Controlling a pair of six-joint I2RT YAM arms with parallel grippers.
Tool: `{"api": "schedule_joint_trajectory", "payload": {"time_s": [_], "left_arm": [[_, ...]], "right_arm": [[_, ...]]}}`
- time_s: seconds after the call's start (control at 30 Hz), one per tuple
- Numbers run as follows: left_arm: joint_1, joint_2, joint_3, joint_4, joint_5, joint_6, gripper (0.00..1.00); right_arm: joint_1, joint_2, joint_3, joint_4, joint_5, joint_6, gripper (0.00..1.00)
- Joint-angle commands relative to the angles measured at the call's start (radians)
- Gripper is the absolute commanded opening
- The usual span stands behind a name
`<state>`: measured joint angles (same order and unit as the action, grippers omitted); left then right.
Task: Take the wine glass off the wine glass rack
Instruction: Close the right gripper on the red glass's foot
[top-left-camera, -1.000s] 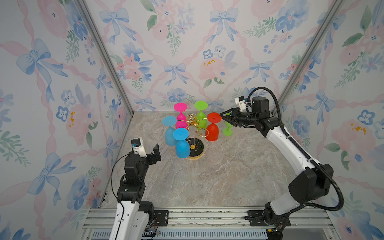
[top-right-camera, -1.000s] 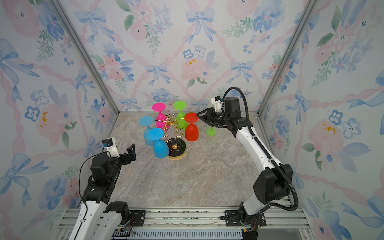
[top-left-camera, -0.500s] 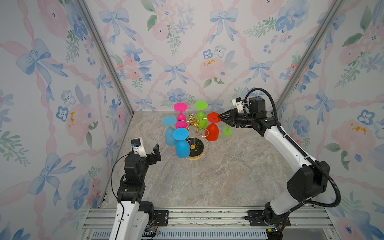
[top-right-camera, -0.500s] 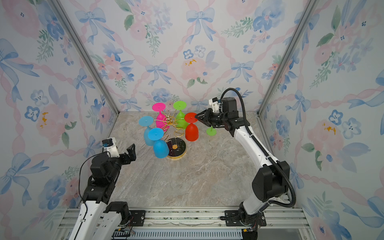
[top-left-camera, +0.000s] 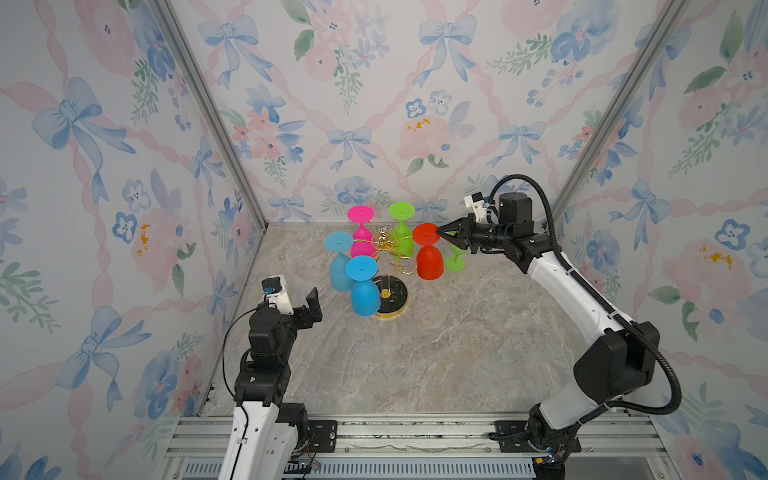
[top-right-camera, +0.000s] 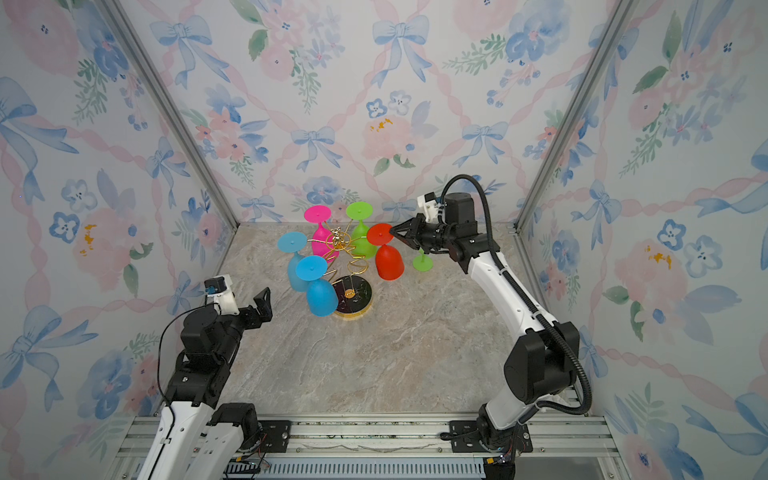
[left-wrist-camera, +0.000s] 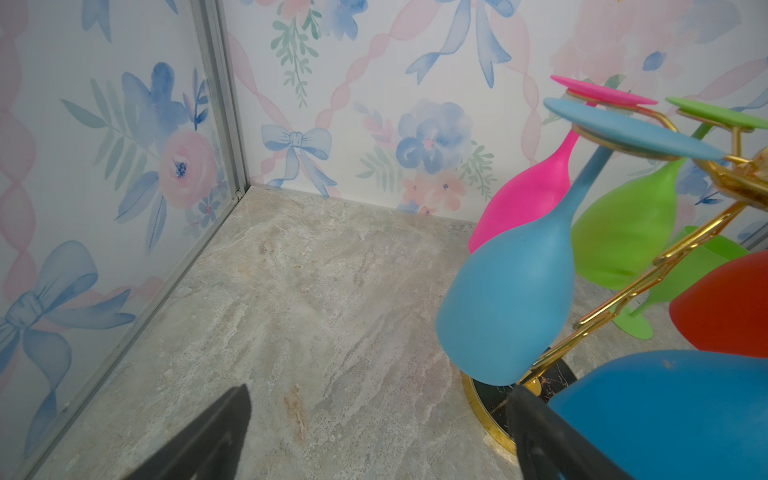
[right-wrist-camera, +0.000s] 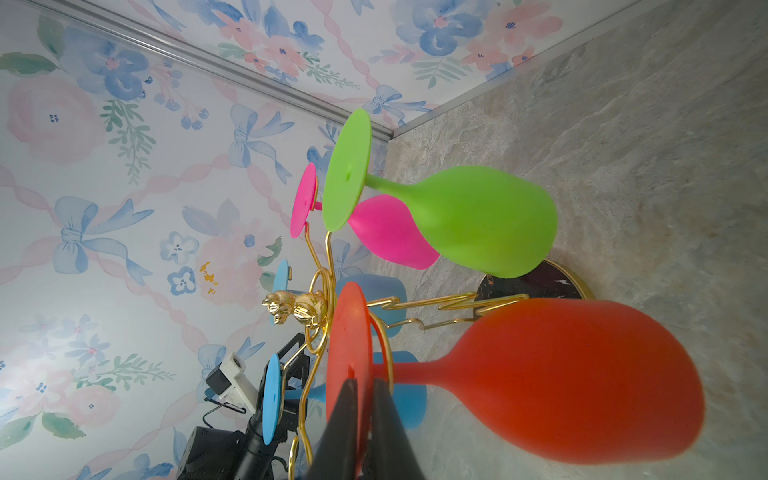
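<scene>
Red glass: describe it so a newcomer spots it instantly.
Find the gold wire rack near the back wall. On the side facing the right arm hangs the red wine glass, bowl down. It is the only red one, and the right gripper pinches its foot disc.

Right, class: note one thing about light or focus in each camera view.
Both top views: soft light, barely any shadow on the table; left wrist view: nearest blue glass blurred; right wrist view: right gripper a dark blur against the red glass.

The left arm (top-left-camera: 266, 332) is folded low, the left end effector (top-left-camera: 308, 309) spread wide. The right arm (top-left-camera: 582, 291) stretches far forward, wrist level, the right end effector (top-left-camera: 441, 233) pinched almost closed.
</scene>
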<state>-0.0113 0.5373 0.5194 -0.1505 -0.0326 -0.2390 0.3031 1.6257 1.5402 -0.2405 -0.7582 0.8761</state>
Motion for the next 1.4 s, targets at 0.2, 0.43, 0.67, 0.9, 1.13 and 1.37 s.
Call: {"api": "schedule_joint_trajectory", "payload": {"time_s": [0.2, 0.43, 0.67, 0.9, 1.13, 1.37], "left_arm": [[0.005, -0.011, -0.011, 0.017, 0.006, 0.015, 0.98], [0.004, -0.013, -0.01, 0.016, 0.011, 0.015, 0.98], [0.005, -0.015, -0.011, 0.017, 0.011, 0.015, 0.98], [0.005, -0.018, -0.011, 0.017, 0.011, 0.015, 0.98], [0.005, -0.019, -0.011, 0.019, 0.015, 0.016, 0.98], [0.005, -0.018, -0.01, 0.019, 0.019, 0.017, 0.98]], "right_arm": [[0.002, -0.001, -0.035, 0.127, -0.061, 0.085, 0.06], [0.011, -0.003, -0.05, 0.153, -0.073, 0.103, 0.05], [0.03, 0.015, -0.037, 0.152, -0.071, 0.103, 0.04], [0.048, 0.023, -0.012, 0.123, -0.067, 0.079, 0.04], [0.073, 0.053, 0.002, 0.101, -0.064, 0.06, 0.04], [0.083, 0.044, 0.011, 0.074, -0.06, 0.038, 0.03]]}}
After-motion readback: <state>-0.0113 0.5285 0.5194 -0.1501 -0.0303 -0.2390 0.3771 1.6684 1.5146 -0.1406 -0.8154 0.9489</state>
